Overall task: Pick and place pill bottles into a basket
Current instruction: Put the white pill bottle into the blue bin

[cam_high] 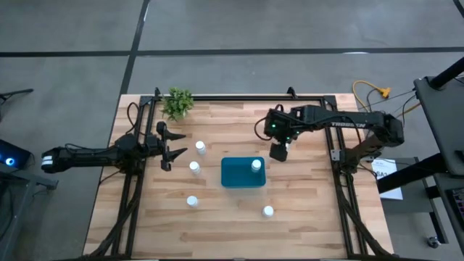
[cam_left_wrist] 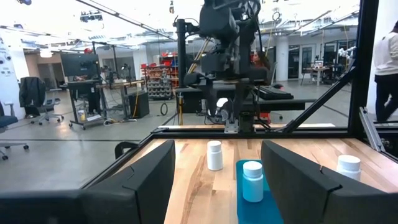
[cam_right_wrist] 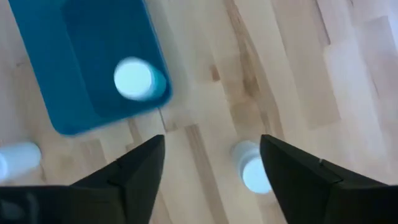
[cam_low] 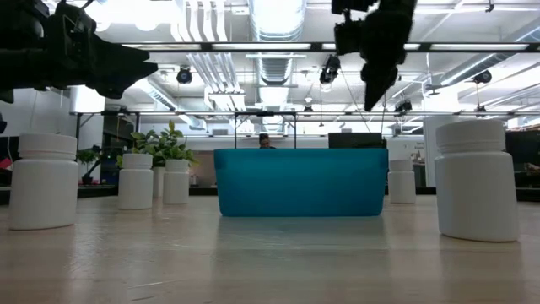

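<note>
Bottles number six in the high view: one stands upright inside the basket, in its corner toward the right arm and the table's far side, and five stand on the table. Of those five, one is nearest the plant, another stands just beside the basket's left wall, a third sits nearer the front on the left, a fourth stands front-right of the basket, well apart from it, and the last is partly hidden under the right gripper. The basket lies near the table's middle. The right gripper hangs above the table just beside the basket's right end, off the surface; its fingers are spread wide with nothing between them, and its wrist view looks down on the bottle in the basket. The left gripper hovers at the left side, close to the two bottles left of the basket, its fingers wide apart and empty, pointing toward the basket.
</note>
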Robot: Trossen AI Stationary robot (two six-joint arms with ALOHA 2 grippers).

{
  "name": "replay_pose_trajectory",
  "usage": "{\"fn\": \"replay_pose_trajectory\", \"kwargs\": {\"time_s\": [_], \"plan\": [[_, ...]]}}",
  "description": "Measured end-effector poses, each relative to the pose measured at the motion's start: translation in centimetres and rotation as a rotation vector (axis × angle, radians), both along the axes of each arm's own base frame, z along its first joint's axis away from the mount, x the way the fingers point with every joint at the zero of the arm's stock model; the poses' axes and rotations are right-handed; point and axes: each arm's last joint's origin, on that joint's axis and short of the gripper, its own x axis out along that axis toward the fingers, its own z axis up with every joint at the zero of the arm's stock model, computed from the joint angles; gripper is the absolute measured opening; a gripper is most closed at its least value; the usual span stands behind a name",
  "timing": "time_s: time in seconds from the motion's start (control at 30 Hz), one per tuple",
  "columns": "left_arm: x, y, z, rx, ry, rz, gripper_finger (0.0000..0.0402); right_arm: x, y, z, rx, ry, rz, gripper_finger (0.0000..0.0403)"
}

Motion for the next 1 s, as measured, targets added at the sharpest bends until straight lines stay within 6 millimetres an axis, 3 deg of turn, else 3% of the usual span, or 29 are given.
{"fn": "replay_pose_trajectory", "kwargs": {"time_s": [0.3, 0.5, 1.0], "plan": [[0.0, 0.0, 0.0, 0.0, 0.002, 0.0, 0.0222, -3.1, 0.3, -1.9, -0.037, 0.023, 0.122, 0.0322], [0.0, 0.0, 0.0, 0.0, 0.003, 0.0, 0.0222, -3.5, -0.9, -3.4, -0.037, 0.072, 0.109, 0.0326], [0.0, 0.0, 0.0, 0.0, 0.003, 0.0, 0.0222, -3.9, -3.0, -4.8, -0.047, 0.093, 0.087, 0.0326]]}}
